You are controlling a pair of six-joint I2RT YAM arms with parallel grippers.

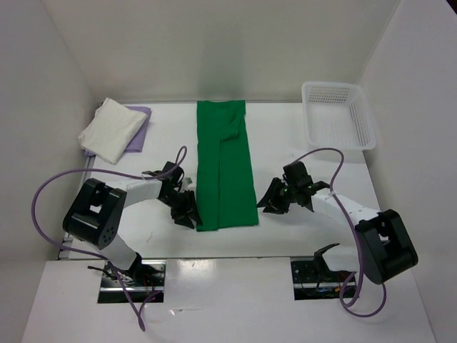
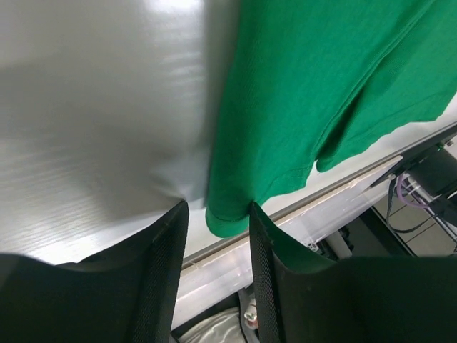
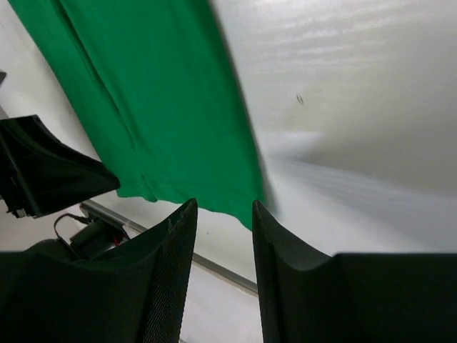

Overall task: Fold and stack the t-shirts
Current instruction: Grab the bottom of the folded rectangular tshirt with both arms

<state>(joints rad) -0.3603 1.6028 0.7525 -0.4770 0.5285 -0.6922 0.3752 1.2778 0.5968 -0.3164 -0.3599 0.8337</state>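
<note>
The green shirt (image 1: 225, 168) lies as a long strip mid-frame, with the left gripper (image 1: 187, 207) and right gripper (image 1: 273, 200) at its lower corners, jaws apart. The cream shirt (image 1: 111, 128) rests on the lavender shirt (image 1: 141, 136) at upper left. The basket (image 1: 335, 86) stands at upper right.

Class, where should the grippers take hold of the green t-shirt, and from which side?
Probably take the green t-shirt at its near hem corners: left gripper from the left edge, right gripper from the right. It lies flat, a long narrow strip, each near corner beside a gripper.

Three t-shirts: one green t-shirt (image 1: 225, 168), one cream t-shirt (image 1: 112, 128), one lavender t-shirt (image 1: 141, 126); one mesh basket (image 1: 338, 114); two grippers: left gripper (image 1: 188, 210), right gripper (image 1: 270, 202).
</note>
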